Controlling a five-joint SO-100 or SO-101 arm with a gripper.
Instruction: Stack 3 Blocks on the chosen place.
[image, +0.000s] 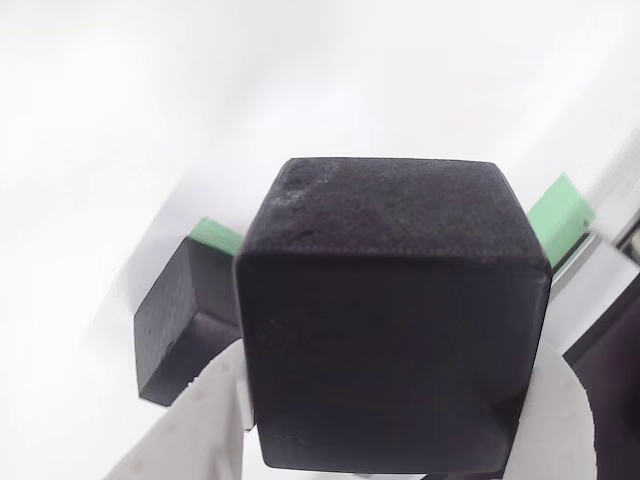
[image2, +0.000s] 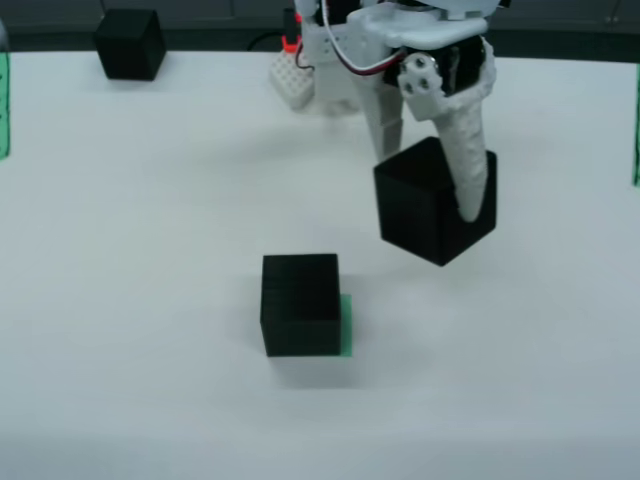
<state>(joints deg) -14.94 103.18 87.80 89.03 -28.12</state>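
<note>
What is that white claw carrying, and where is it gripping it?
The white two-finger gripper holds a matte black plastic cube clear of the white table, one finger pressed against each of two opposite side faces.

Side view, landmark: the white studded block at the rear of the tabletop.

- Tabletop: white, matte, plain surface all round the studded block.
- Red component: small, just behind the studded block; type cannot be told.
- Dark cable: lies behind and left of the studded block, near the rear edge.
- Green strip: far left of the studded block, cut by the picture's edge.
- Second green strip: far right of the studded block, likewise cut.
- Dark band: beyond the studded block, along the tabletop's rear edge.

Pincer-mounted view: a green strip on white tabletop; a dark blurred shape just below it.
</note>
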